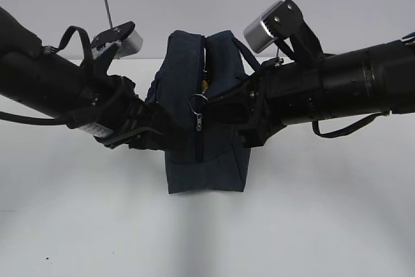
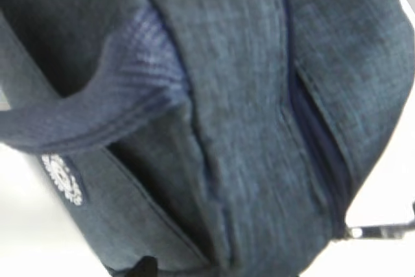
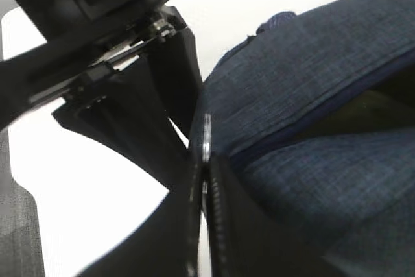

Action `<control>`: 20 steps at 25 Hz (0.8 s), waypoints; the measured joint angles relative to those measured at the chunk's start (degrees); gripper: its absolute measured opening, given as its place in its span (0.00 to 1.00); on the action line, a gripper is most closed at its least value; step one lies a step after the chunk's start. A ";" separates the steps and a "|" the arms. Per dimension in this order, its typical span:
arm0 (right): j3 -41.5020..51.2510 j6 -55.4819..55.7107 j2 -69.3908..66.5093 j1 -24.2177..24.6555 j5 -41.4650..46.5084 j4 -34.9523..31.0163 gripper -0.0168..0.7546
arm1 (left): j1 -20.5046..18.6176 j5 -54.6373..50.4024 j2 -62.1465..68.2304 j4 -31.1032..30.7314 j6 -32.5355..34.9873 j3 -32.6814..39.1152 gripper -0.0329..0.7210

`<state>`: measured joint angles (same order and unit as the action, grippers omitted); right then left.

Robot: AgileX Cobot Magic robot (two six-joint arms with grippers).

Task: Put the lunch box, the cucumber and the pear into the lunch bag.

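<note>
The navy lunch bag (image 1: pixel 207 154) stands upright mid-table with its zipper end facing the exterior camera. My right gripper (image 1: pixel 209 104) reaches in from the right and is shut on the silver ring pull (image 3: pixel 206 137) of the zipper. My left gripper (image 1: pixel 162 129) presses into the bag's left side with a fold of fabric (image 2: pixel 220 225) between its jaws; one black fingertip (image 2: pixel 141 268) shows. The zipper gap near the top is partly apart, and a yellow sliver (image 1: pixel 205 86) shows inside. The lunch box, the cucumber and the pear are hidden.
The bag's strap handle (image 2: pixel 97 118) loops across the left wrist view. Both arms (image 1: pixel 58 89) (image 1: pixel 350 89) flank the bag closely. The white table (image 1: pixel 324 212) stretches out in front and to both sides.
</note>
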<state>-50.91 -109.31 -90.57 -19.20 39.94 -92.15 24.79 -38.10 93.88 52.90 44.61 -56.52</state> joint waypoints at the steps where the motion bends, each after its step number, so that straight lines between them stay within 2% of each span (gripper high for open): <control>1: 0.00 0.00 0.00 0.00 0.29 -0.10 0.03 | 0.00 0.51 0.00 0.48 0.13 0.00 0.51; 9: 0.00 0.00 0.00 0.00 2.46 -3.24 0.03 | 0.00 2.05 0.00 4.54 5.06 0.00 0.48; 12: 0.00 -0.24 0.00 0.00 2.46 -4.48 0.03 | 0.00 2.20 0.00 4.61 5.23 0.00 0.36; 16: 0.00 -0.24 0.00 0.00 2.46 -5.04 0.03 | 0.04 2.68 0.00 4.75 5.23 0.00 0.10; 20: 0.00 -0.27 0.00 0.00 2.25 -5.84 0.03 | 0.04 2.81 0.00 4.75 5.23 0.00 0.04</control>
<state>-50.91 -109.58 -90.57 -19.20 42.19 -97.98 24.83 -35.29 93.88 57.65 49.84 -56.52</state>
